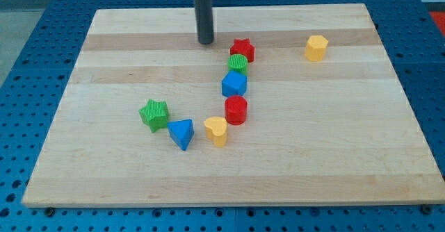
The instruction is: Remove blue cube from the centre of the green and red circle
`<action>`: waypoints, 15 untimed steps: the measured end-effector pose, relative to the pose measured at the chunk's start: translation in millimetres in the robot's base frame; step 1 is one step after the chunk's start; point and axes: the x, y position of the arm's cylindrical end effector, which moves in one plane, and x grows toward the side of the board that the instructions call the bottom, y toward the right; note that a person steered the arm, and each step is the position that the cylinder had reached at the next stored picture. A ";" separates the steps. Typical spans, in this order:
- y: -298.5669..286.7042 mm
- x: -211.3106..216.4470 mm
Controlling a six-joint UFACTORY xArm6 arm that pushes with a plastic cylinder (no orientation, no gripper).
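Observation:
The blue cube [234,84] sits near the board's middle, between the green circle [238,64] just above it and the red circle [236,110] just below it; the three form a near-vertical column. A red star [243,49] touches the green circle from above. My tip [205,42] rests on the board up and to the left of the red star, about a block's width from it, and clear of the blue cube.
A green star [154,114], a blue triangle [181,133] and a yellow heart-like block [217,130] lie in a curve at lower left. A yellow hexagon [316,47] sits at upper right. The wooden board [104,169] lies on a blue perforated table.

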 end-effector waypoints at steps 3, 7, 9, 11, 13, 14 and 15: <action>-12.8 59.7; 9.4 136.4; 17.9 136.4; 113.8 135.5; 149.6 132.3; 177.4 127.2; 181.9 126.6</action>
